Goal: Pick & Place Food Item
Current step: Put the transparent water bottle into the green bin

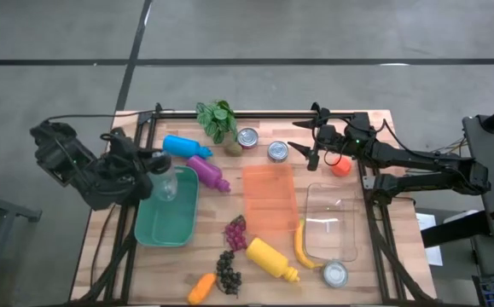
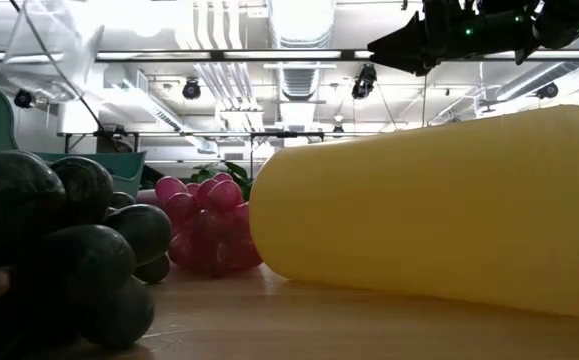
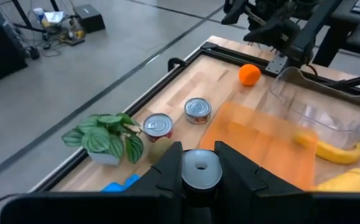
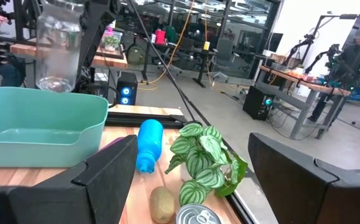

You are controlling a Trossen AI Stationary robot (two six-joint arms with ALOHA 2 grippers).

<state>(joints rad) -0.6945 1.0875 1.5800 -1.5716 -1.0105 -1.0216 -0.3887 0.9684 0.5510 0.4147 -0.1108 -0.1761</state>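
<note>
Holding: the left gripper (image 1: 154,167) clamps a clear bottle (image 1: 166,181) by its cap end, above the teal bin (image 1: 168,223).
Right gripper (image 1: 308,141): fingers spread wide with nothing between them, raised over the table's far side beside two tin cans (image 1: 259,144).
Orange (image 1: 341,167): on the wood just beside the right arm, near the clear container (image 1: 332,223).
Banana (image 1: 301,245): against the clear container's edge.
Orange tray (image 1: 270,199): mid-table.

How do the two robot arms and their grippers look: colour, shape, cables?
Both arms are black and jointed, with loose black cables. The left gripper has broad, angular black fingers. The right gripper has pointed black fingers; a small green light shows behind it.
</note>
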